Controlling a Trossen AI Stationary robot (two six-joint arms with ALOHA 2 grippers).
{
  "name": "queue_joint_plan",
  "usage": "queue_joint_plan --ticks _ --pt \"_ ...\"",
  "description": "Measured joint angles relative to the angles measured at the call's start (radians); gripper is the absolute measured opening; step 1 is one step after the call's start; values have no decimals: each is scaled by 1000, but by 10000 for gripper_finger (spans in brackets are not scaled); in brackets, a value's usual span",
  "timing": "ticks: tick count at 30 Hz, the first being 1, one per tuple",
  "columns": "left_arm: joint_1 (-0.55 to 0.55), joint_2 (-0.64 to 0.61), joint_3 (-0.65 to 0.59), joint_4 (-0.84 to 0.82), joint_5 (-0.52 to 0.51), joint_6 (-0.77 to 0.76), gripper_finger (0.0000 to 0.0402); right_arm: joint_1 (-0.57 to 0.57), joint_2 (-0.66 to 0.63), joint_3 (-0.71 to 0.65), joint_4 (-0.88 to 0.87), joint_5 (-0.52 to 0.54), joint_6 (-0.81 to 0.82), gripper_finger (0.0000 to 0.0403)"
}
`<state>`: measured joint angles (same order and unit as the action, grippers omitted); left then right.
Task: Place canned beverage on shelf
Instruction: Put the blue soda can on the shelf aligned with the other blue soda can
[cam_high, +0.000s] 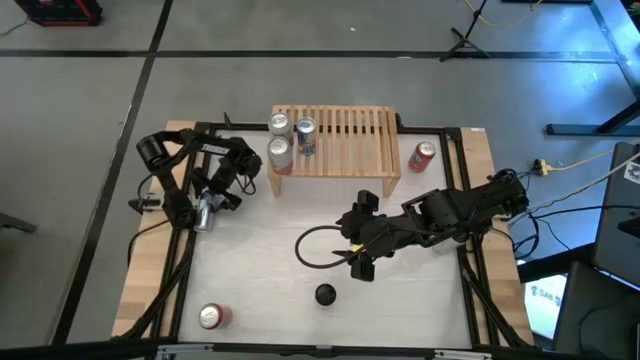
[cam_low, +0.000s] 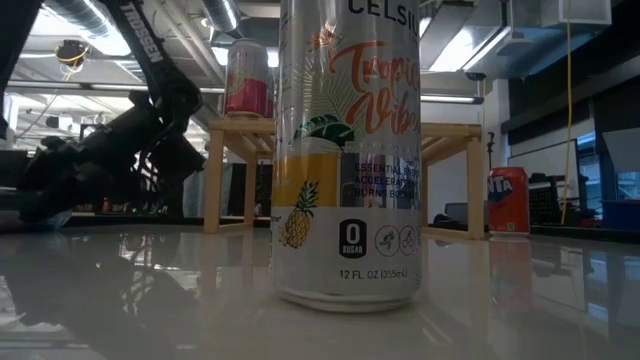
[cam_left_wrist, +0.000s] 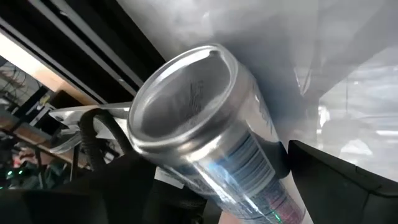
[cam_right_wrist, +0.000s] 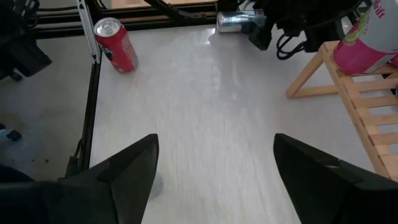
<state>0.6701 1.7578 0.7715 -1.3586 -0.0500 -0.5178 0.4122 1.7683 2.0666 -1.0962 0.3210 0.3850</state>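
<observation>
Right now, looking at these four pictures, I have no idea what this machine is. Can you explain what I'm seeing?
It is a robot with two dark arms at a white table. One picture looks down from above, one looks level across the tabletop, and two come from wrist cameras. The left gripper has its open fingers either side of a silver can lying down; I see no firm grip. The right gripper is open and empty. Three cans stand on the wooden shelf, and two red cans on the table.
</observation>
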Motion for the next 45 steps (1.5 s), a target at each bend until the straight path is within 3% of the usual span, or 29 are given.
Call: queue_joint_plan --ticks 5,13,24,36,45 --pt "-5 41 1 -5 13 2 306 0 0 0 0 0 0 308" --pt "-12 47 0 -14 114 34 248 0 0 0 0 0 0 308" --pt "-13 9 -5 11 201 91 229 0 0 0 0 0 0 308" --pt "-13 -271 -5 2 248 20 228 0 0 0 -2 0 -27 308" --pt "-113 -573 -4 4 223 -72 227 0 0 0 -5 0 -27 308"
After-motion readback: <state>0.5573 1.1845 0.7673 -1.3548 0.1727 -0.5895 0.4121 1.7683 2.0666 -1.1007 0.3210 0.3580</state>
